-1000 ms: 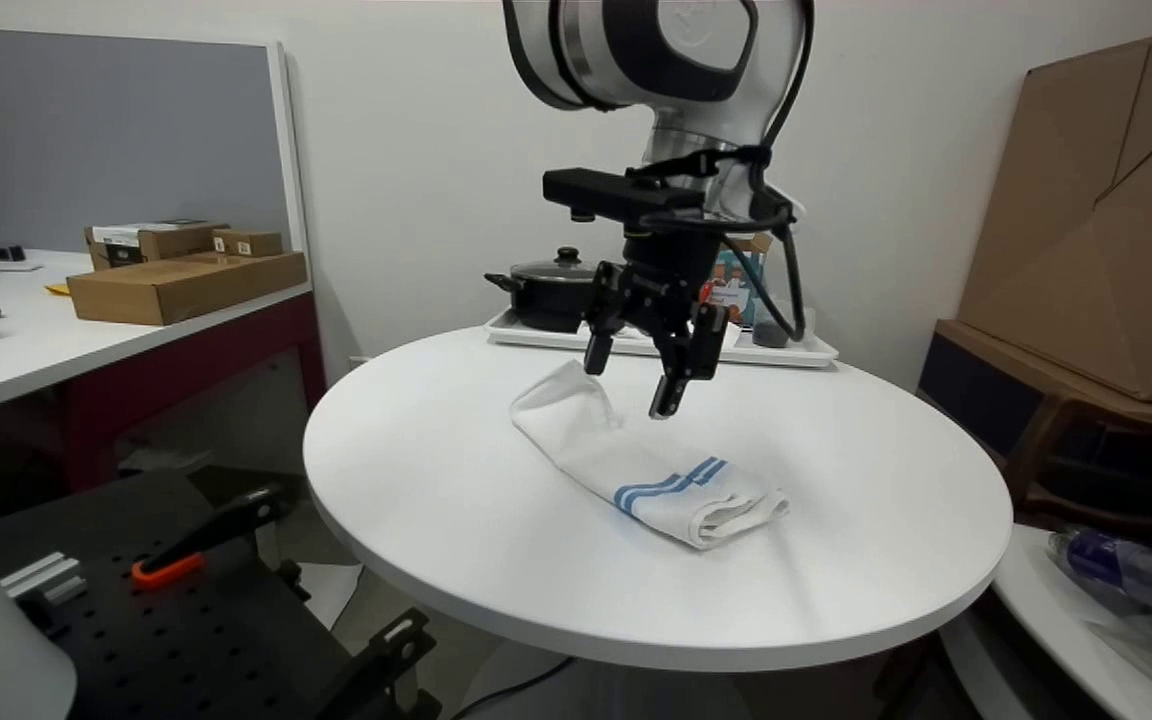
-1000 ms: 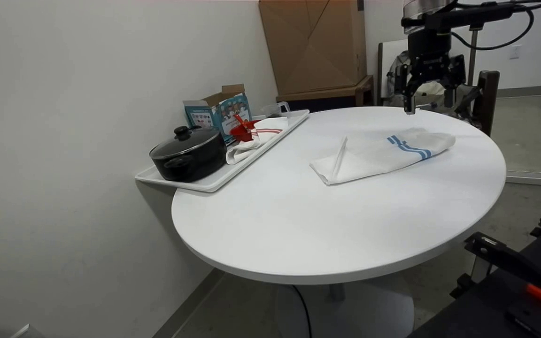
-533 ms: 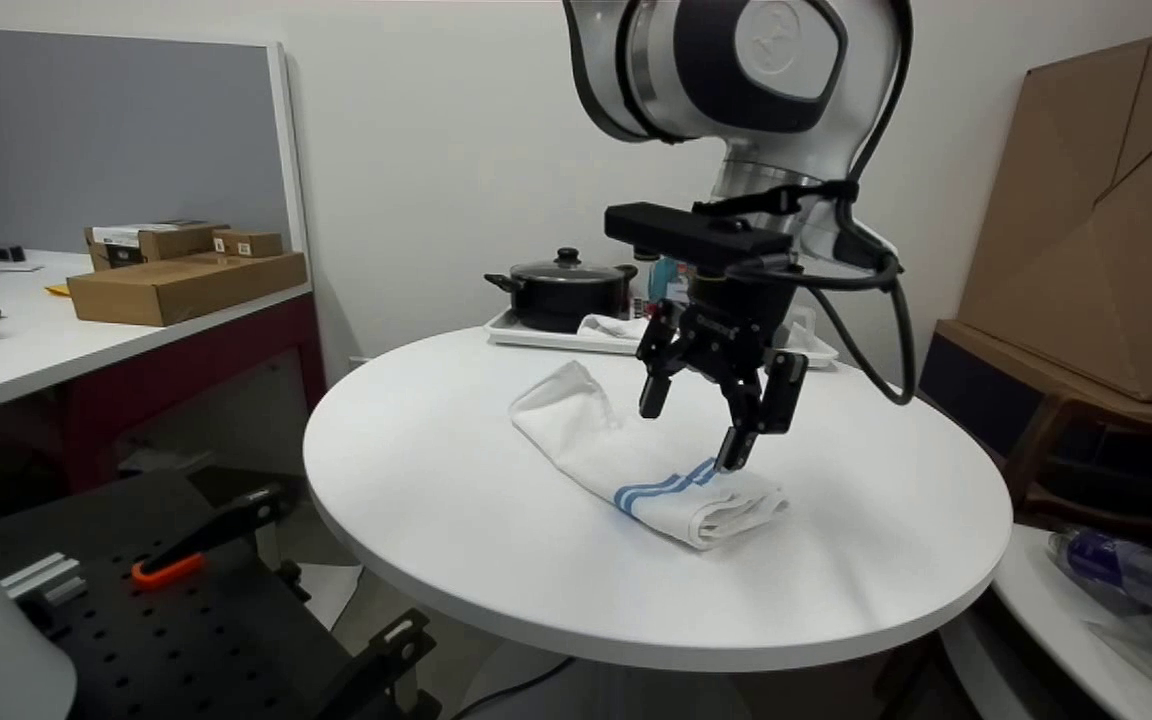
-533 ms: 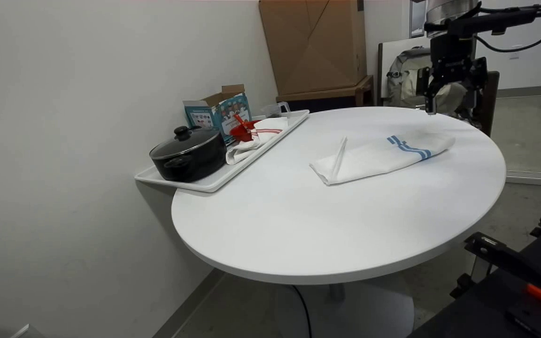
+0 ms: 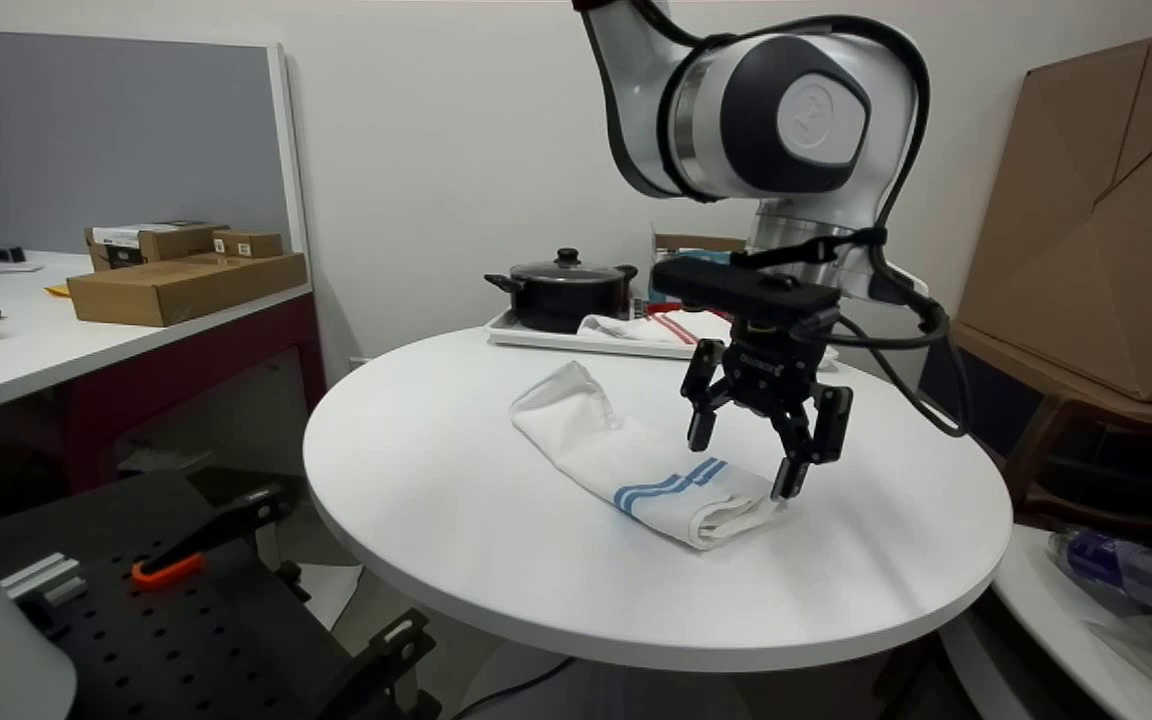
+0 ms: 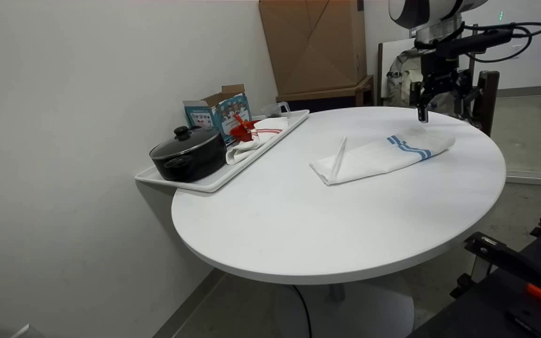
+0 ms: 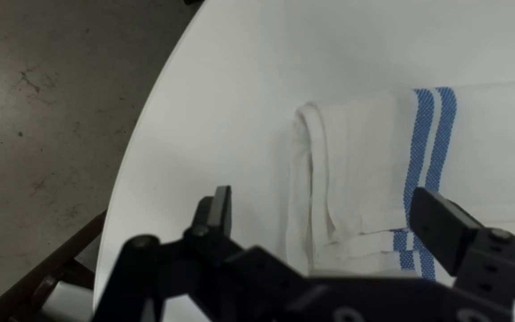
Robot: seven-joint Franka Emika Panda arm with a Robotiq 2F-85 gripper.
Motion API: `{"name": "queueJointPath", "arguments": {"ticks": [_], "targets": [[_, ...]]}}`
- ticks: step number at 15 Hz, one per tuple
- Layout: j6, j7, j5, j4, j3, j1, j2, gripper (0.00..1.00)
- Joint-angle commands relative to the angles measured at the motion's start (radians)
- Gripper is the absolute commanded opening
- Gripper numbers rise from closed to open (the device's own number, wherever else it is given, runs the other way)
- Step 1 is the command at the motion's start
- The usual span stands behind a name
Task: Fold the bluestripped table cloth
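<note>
The bluestripped table cloth (image 5: 591, 440) lies on the round white table as a long, layered strip, with a pair of blue stripes (image 7: 420, 129) near one end. In an exterior view, its opposite end has a raised fold (image 6: 339, 157). My gripper (image 5: 744, 455) hovers over the striped end, jaws wide apart and nothing between them. In the wrist view the gripper (image 7: 322, 197) straddles the cloth's layered short edge: one finger (image 7: 219, 210) is over bare table, the other above the stripes. Whether a fingertip touches the cloth I cannot tell.
A white tray (image 6: 219, 182) stands at the table's edge by the wall. It holds a black lidded pot (image 6: 188, 157), a red-striped cloth (image 6: 270, 129), a red utensil and an open box (image 6: 233, 112). The table's rim (image 7: 150, 98) curves close to the gripper in the wrist view.
My gripper has come down and across towards the striped end of the cloth, its jaws staying wide apart. The cloth has not moved.
</note>
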Motion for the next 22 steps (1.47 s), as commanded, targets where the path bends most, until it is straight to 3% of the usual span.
{"name": "queueJointPath", "arguments": {"ticks": [1,5,6,8,11,13,14,17,21,22], "targets": [[0.063,0.016,-0.014,0.044,-0.004,-0.014,0.074,1.00],[0.146,0.012,0.011,0.024,0.002,-0.046,0.106,0.98],[0.165,0.009,0.021,0.018,0.008,-0.056,0.110,0.74],[0.191,0.007,0.028,0.011,0.014,-0.069,0.117,0.68],[0.216,0.004,0.031,0.004,0.023,-0.078,0.119,0.44],[0.222,0.000,0.036,0.006,0.033,-0.082,0.118,0.34],[0.222,-0.003,0.038,0.008,0.039,-0.084,0.116,0.60],[0.222,-0.005,0.044,0.010,0.052,-0.085,0.097,0.73],[0.217,-0.004,0.060,0.004,0.055,-0.089,0.033,0.99],[0.217,-0.006,0.067,0.005,0.056,-0.090,0.019,1.00]]}}
